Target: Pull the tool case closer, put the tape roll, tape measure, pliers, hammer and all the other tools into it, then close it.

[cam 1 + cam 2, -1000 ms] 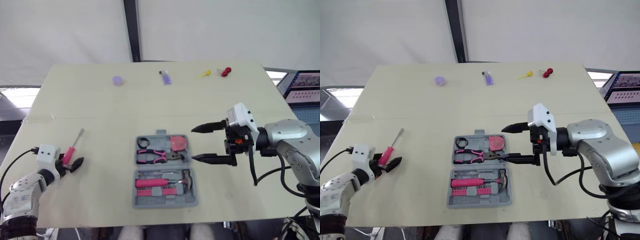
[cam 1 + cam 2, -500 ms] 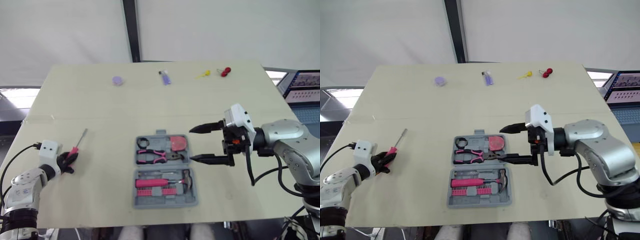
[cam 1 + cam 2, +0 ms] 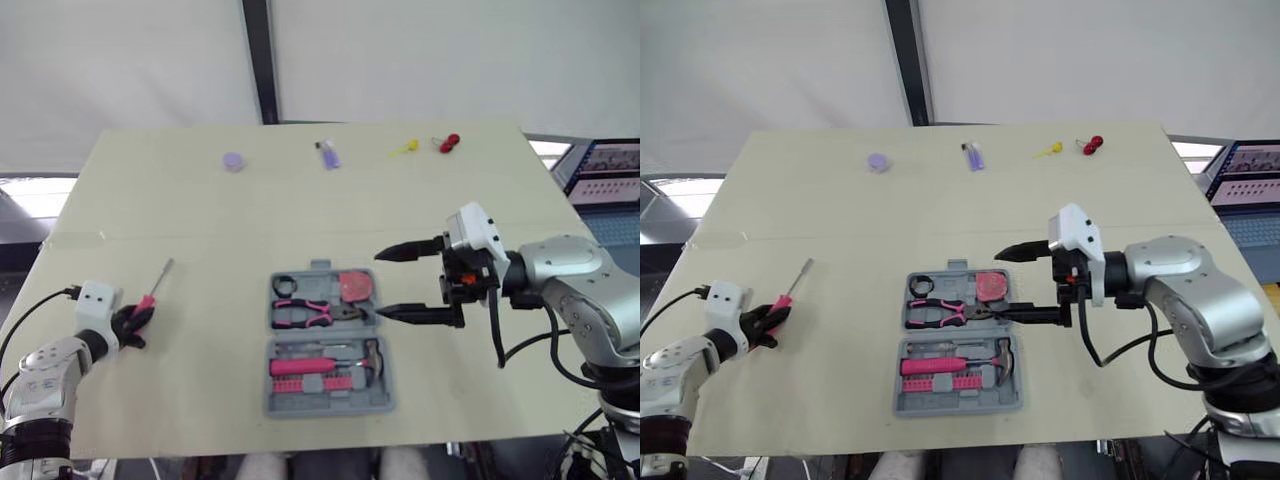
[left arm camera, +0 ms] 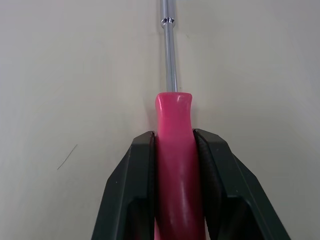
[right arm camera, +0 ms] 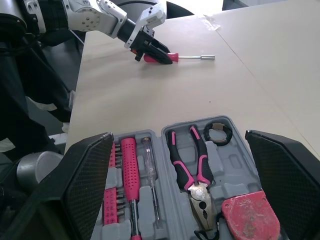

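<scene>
The grey tool case (image 3: 330,329) lies open at the table's front middle. In it are the black tape roll (image 3: 287,284), red tape measure (image 3: 355,286), pink pliers (image 3: 310,311), hammer (image 3: 372,355) and a clear-handled driver (image 3: 300,366). A pink screwdriver (image 3: 150,296) lies on the table at the left, its steel shaft pointing away. My left gripper (image 3: 135,322) is shut on its handle (image 4: 172,145), one black finger (image 4: 140,180) on each side. My right gripper (image 3: 380,283) hovers open by the case's right edge, over the pliers' half.
Along the table's far edge lie a small purple disc (image 3: 233,161), a purple item (image 3: 329,155), a yellow item (image 3: 405,147) and a red one (image 3: 448,142). A screen (image 3: 610,170) stands beyond the right edge. Bare table surrounds the case.
My left gripper has closed on the pink screwdriver's handle. My right gripper has drifted slightly left toward the case, still open.
</scene>
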Tool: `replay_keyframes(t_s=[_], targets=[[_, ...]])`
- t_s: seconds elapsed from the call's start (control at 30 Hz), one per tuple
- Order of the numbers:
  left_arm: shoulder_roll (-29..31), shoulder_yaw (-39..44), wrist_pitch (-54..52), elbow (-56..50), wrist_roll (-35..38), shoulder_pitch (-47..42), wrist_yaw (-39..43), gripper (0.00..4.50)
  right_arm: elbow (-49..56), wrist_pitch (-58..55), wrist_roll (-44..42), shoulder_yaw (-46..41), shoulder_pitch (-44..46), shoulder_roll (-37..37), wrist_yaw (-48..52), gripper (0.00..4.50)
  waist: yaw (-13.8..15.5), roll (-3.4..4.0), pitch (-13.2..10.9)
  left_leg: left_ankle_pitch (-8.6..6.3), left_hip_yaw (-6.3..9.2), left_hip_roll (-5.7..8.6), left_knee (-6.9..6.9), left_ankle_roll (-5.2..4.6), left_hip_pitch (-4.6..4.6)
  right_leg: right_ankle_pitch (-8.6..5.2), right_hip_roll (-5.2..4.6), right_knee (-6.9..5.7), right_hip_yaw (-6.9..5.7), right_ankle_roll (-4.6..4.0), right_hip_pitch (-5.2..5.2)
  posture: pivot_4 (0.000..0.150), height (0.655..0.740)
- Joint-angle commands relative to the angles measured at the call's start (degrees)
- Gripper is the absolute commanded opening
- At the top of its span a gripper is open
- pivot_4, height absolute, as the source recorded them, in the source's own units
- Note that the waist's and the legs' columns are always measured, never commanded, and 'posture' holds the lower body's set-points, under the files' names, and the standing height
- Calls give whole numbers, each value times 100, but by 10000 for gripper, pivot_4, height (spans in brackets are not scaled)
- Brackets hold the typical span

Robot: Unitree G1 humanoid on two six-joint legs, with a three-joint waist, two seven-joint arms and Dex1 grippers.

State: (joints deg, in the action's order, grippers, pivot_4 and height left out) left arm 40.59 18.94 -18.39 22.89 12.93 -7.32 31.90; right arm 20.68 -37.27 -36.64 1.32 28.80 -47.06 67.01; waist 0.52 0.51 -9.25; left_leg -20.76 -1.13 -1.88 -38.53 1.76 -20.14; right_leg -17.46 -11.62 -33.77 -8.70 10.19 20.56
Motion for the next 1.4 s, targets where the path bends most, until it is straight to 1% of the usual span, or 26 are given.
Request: replay_keyframes(t_s=[0.03,0.13,0.27,0.43,0.53,0.67,0.77,0.83,0.9,1.1,1.23,1.33,1.4], targets=[[169,62,-173,-414,1,164,73,6552,42,107,-83,-261,49,-45,-18,45000,-42,-1,-1,0,0,0,3,0,0,0,0,0,-1,0,1,1500,7400],[456,63,-439,-1231,111,165,325,6552,64,19,-159,-469,-64,-273,79,45000,-48,-17,-12,0,0,0,8,0,-6,0,0,2,-2,0,6,1500,7400],[878,-57,-928,-2213,445,-143,950,6552,16,34,-161,-601,-171,-557,208,45000,-36,-49,-33,0,3,0,3,0,-11,0,-1,4,-3,0,7,1500,7400],[1522,-741,-1491,-3336,826,-633,2004,6552,51,143,-45,-594,-472,-686,256,45000,-44,-49,-35,-1,2,0,6,2,-12,0,-1,8,-2,0,7,1500,7400],[1732,-1451,-1779,-3931,939,-910,2531,6552,0,224,46,-614,-733,-734,229,45000,-58,-41,-40,-1,-5,0,21,2,-6,0,-1,12,-1,0,8,1500,7400],[1652,-2472,-2294,-4394,962,-1545,2938,6552,130,235,83,-644,-978,-776,169,45000,-50,-39,-46,0,-13,0,22,2,-8,0,0,12,3,0,14,1500,7400],[1411,-3216,-2645,-4546,801,-2082,2981,6552,291,194,71,-728,-1215,-824,134,45000,-8,-44,-50,-1,-12,0,12,1,-13,0,0,12,4,0,13,1500,7400],[1309,-3616,-2767,-4618,613,-2242,2933,6552,394,155,34,-783,-1349,-833,100,45000,46,-45,-51,-1,-12,0,6,1,-14,0,0,12,4,0,13,1500,7400],[1187,-3960,-3032,-4852,615,-2334,2949,6552,480,95,-27,-857,-1518,-812,62,45000,71,-46,-51,-1,-13,0,6,1,-14,0,0,12,5,0,13,1500,7400],[1053,-4493,-3755,-5313,721,-2590,3001,6552,818,-86,-204,-1040,-1992,-897,54,45000,118,-52,-57,-1,-10,0,-14,1,-23,0,1,10,6,0,12,1500,7400],[899,-4680,-4367,-5540,827,-2728,2829,6552,921,-94,-236,-1188,-2263,-1040,94,45000,136,-55,-59,-3,-6,0,-29,-2,-24,0,1,10,6,0,6,1500,7400],[739,-5059,-4876,-5808,848,-2844,2678,6552,997,-129,-307,-1312,-2441,-1098,80,45000,165,-56,-60,-4,-4,0,-33,-4,-27,0,1,9,6,0,6,1500,7400],[603,-5124,-5159,-5843,903,-2917,2552,6552,1039,-150,-332,-1339,-2493,-1107,51,45000,193,-56,-60,-4,-4,0,-38,-5,-28,0,1,8,7,0,5,1500,7400]])
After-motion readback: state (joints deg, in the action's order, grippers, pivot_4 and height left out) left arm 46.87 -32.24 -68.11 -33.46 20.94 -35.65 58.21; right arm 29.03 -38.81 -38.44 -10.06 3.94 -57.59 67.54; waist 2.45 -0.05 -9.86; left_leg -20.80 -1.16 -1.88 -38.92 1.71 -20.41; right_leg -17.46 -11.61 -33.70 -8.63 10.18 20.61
